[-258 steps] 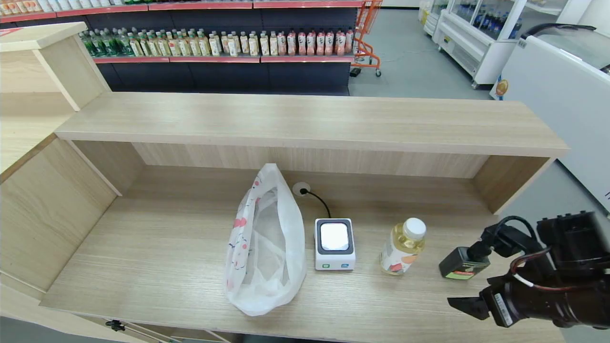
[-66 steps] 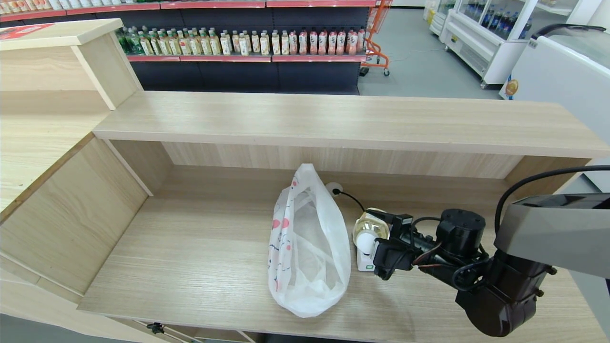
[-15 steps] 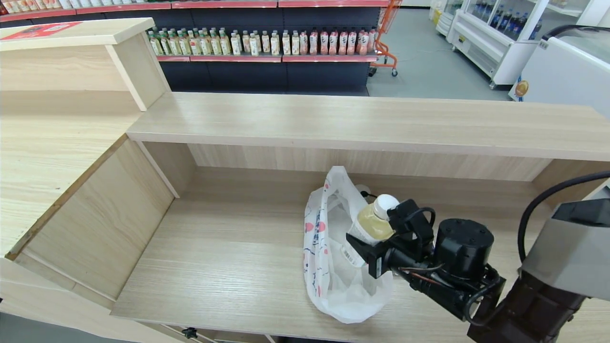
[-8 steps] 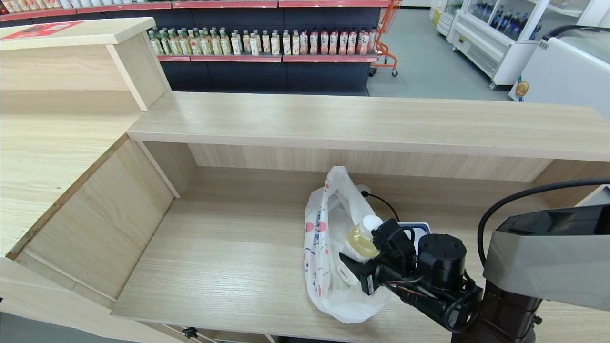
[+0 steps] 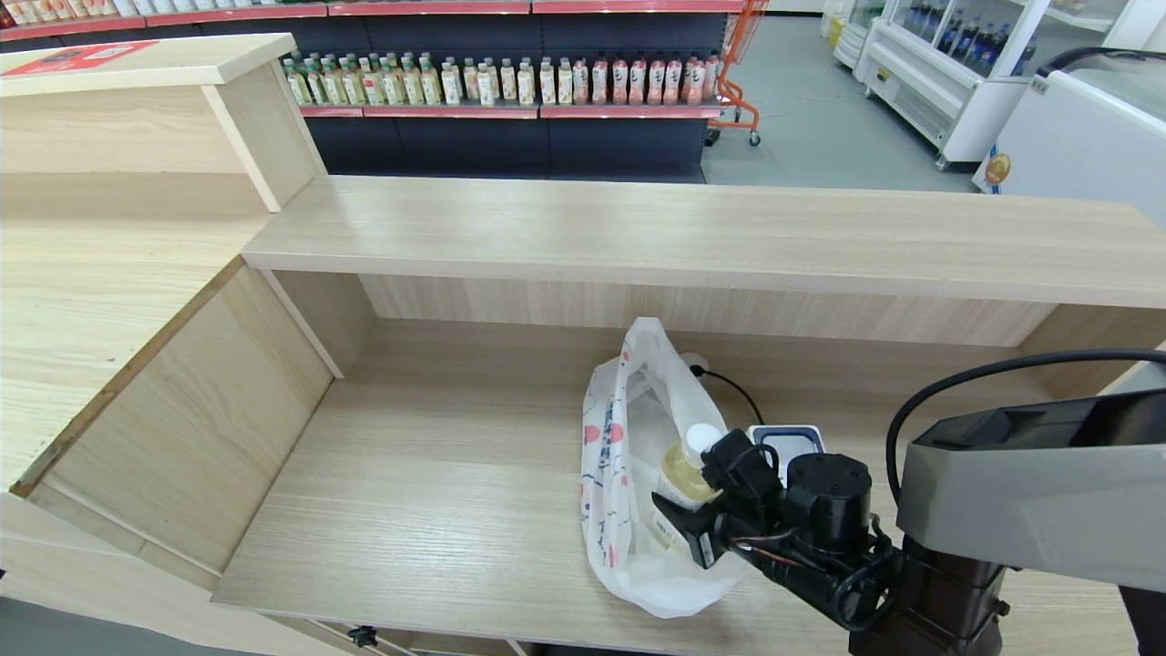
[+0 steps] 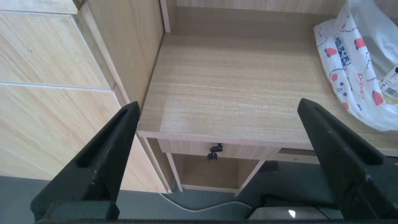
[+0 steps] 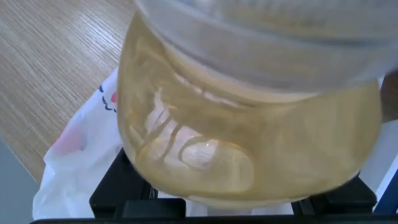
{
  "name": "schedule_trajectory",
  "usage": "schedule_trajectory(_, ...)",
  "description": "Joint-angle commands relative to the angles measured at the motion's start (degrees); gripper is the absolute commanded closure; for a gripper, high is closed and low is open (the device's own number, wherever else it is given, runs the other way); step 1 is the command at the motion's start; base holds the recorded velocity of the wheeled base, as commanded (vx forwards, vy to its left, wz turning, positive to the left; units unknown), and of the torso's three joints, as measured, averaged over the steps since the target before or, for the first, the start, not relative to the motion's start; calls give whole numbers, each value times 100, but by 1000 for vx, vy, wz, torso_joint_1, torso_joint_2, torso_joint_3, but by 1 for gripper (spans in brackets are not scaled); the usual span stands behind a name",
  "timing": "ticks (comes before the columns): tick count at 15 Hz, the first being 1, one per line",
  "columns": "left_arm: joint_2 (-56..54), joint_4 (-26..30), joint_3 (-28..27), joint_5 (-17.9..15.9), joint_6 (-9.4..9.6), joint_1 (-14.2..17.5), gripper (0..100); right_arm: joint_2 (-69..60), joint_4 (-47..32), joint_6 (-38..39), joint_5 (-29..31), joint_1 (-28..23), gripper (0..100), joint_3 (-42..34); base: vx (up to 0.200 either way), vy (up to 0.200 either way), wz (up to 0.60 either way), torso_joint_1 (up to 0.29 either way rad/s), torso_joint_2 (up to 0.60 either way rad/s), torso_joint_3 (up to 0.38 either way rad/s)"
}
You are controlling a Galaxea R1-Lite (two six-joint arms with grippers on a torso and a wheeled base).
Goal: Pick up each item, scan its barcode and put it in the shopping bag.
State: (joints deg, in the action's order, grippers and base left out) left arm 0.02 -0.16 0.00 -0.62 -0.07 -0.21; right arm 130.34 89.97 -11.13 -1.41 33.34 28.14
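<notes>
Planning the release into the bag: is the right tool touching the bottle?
Touching. The head view shows the right tool clamped on both sides of the bottle. The right wrist view shows the bottle pressed right up against the tool.

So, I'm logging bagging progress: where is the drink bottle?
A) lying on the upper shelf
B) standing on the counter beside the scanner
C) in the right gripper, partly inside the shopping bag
C: the right gripper clamps the drink bottle, its lower part within the mouth of the shopping bag.

One bag (image 5: 608,456), one bottle (image 5: 685,466) and one scanner (image 5: 802,437) are counted on one counter (image 5: 437,492). Many shelf bottles (image 5: 510,82) are seen behind.
</notes>
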Motion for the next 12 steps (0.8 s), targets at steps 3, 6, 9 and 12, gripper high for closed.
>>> schedule_trajectory(3, -2, -2, 0, 1, -1, 3, 0, 141, 3, -126, 1, -82, 100, -19, 0, 0, 0, 0, 0, 0)
schedule_trajectory(6, -2, -2, 0, 1, -1, 3, 0, 105, 3, -144, 10, -109, 0, -19, 0, 0, 0, 0, 0, 0)
schedule_trajectory(9, -2, -2, 0, 1, -1, 3, 0, -545, 3, -100, -8, -47, 0, -186, 0, 0, 0, 0, 0, 0)
schedule_trajectory(12, -2, -2, 0, 1, -1, 3, 0, -2206, -348, -30, -316, 67, 0, -757, 0, 0, 0, 0, 0, 0)
